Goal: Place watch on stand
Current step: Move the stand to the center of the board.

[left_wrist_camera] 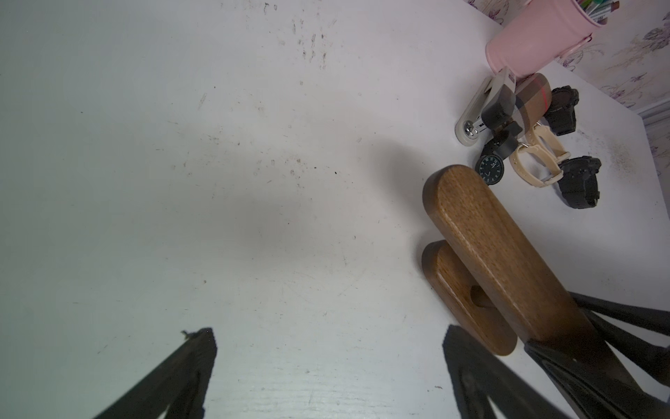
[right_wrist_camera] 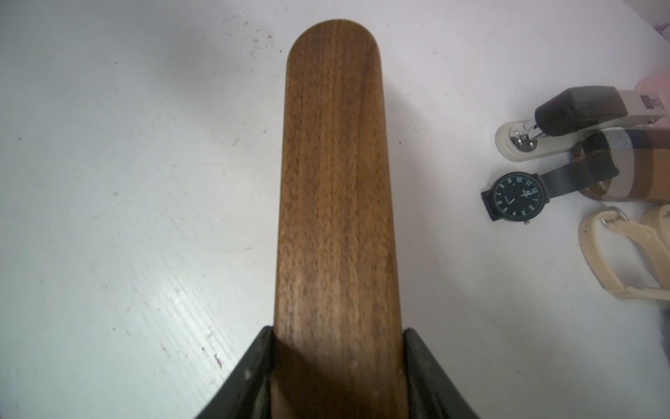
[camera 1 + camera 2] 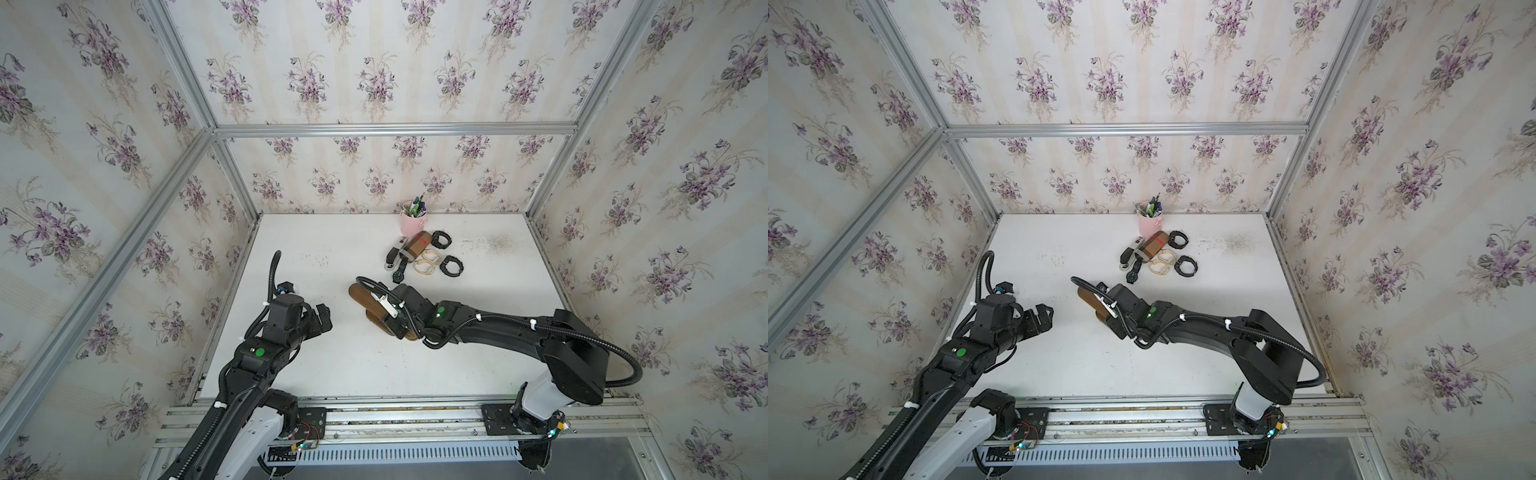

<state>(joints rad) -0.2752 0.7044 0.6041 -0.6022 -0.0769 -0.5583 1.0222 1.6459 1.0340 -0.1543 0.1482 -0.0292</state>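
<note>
Black right gripper seen straddling front-edge end of stand, long dark-brown wooden bar on flat oval base, set near middle of white table; jaws part open, close against bar sides, actual clamping cannot be told. Black-strapped round-dial watch laid dial-up toward far edge, near stand's far end, apart from it. Black left gripper spread wide, empty, over table's left half.

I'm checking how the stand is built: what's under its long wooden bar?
Under the bar: a short post on a flat oval base. The right gripper straddles its other end, hiding whatever lies beneath.
</note>
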